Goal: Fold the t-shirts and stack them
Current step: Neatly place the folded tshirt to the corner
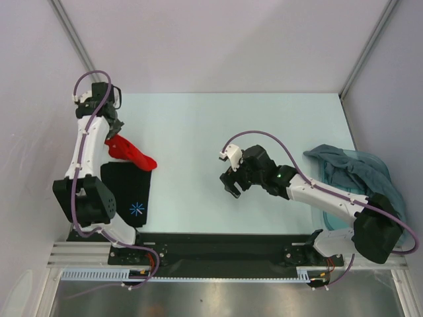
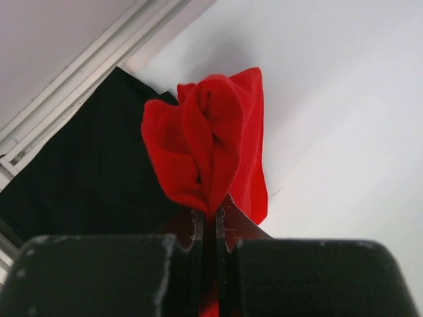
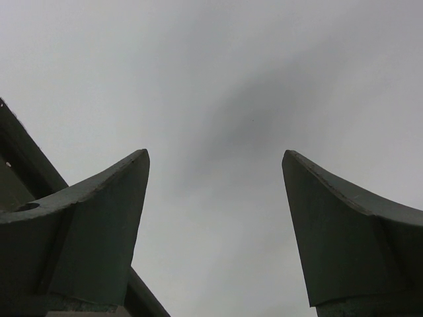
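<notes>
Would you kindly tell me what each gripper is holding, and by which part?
The left gripper pinches a bunched fold of the red t-shirt; the right gripper, open, holds nothing.

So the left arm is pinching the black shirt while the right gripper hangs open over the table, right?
Not quite. The left wrist view shows the left gripper pinching the red shirt, not the black shirt. The right gripper does hang open over the table.

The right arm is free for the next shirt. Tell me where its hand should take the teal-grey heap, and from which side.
I would pinch the crumpled edge at the far-left corner of the teal-grey heap, coming down from the table-centre side. That edge is bunched and exposed, while the right forearm lies across its near side. The right hand is open and empty.
</notes>
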Available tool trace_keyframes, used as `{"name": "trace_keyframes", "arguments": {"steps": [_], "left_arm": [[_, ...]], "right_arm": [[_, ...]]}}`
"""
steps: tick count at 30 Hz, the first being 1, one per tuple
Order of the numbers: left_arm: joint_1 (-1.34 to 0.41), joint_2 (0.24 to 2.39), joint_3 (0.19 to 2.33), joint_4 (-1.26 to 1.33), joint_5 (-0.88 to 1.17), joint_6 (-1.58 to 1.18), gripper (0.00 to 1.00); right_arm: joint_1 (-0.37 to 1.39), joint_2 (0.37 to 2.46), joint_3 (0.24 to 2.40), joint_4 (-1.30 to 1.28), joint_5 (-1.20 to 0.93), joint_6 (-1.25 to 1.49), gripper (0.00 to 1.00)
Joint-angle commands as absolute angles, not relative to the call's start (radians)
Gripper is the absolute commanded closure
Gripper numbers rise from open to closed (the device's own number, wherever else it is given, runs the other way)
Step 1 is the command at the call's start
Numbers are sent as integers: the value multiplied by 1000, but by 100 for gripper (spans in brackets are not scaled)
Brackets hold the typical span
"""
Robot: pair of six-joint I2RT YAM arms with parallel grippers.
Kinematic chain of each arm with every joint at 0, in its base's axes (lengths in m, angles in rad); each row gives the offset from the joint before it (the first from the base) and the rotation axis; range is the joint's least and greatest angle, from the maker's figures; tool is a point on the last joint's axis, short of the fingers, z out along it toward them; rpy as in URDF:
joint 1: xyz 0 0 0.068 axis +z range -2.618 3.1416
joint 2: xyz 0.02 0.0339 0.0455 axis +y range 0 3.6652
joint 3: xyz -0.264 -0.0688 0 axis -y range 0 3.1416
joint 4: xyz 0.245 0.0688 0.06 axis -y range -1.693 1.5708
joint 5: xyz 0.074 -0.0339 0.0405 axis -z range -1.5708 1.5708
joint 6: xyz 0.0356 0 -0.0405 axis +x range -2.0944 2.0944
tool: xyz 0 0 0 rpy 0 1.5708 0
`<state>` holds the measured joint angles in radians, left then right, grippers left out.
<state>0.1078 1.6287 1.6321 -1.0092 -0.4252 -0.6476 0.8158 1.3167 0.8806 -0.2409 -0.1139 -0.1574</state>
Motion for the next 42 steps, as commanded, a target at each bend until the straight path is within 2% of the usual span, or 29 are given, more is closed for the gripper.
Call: {"name": "trace_keyframes", "arguments": {"steps": [1,21,30,42], "left_arm": [[126,1549,1617,-989,-486,-615,100],[169,1486,1562,-930,-537,-483,100],[173,1424,1407,-933,-518,-560,100],[210,1309,1171,-1006,-606,-738,100]], "right_arm": [[819,1325,908,-212,-138,-158,14],[824,1338,900,-218,-156,-166,14],[827,1342,900,-213,-156,-167,14],[833,1351,899,-209,-164,-166,13]]}}
